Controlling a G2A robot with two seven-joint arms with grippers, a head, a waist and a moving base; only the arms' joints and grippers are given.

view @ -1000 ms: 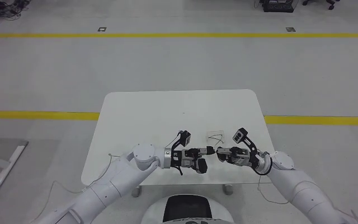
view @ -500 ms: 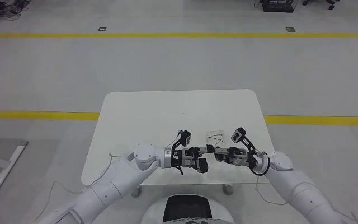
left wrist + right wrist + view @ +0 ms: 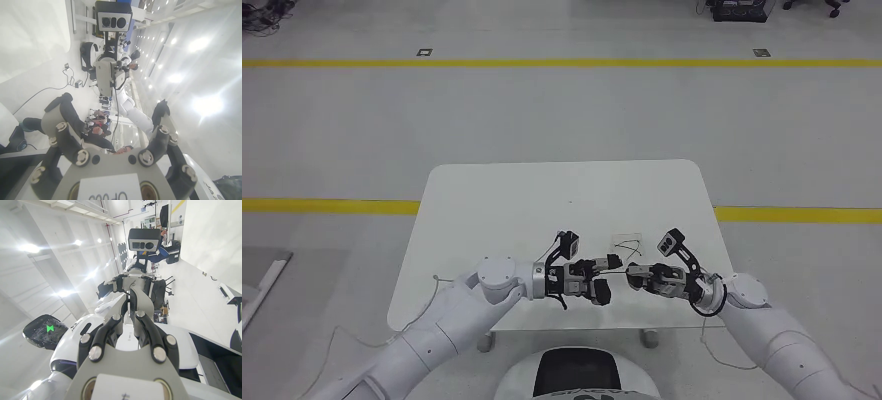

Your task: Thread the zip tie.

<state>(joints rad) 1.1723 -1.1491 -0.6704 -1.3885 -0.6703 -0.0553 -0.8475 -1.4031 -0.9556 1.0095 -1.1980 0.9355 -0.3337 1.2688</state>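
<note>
At the near edge of the worktop (image 3: 502, 210) my two grippers face each other above the surface, tips near, with a small gap between them. Left gripper (image 3: 604, 281): fingers (image 3: 64, 111) spread wide, nothing held between them. Right gripper (image 3: 634, 275): fingers (image 3: 143, 298) narrow, almost together, pinched on a thin dark strap, the zip tie (image 3: 608, 263). In the top view the tie runs as a fine slanted line from my right fingertips toward the left gripper, with its free end in the open gap between the left gripper's fingers. I cannot tell whether it touches either finger, and the tie's head is too small to make out. In my right wrist view the strap shows as a thin dark line along the slit between the fingers, and the left gripper sits just beyond, spread and facing me.

Just past the grippers a few thin dark strands (image 3: 625, 244) lie flat on the worktop, apart from both grippers. The white surface goes on behind them to its far rounded corners. Beyond it is grey floor (image 3: 562, 120), with one yellow line (image 3: 332, 206) level with the worktop's middle and a second yellow line (image 3: 562, 63) farther back.
</note>
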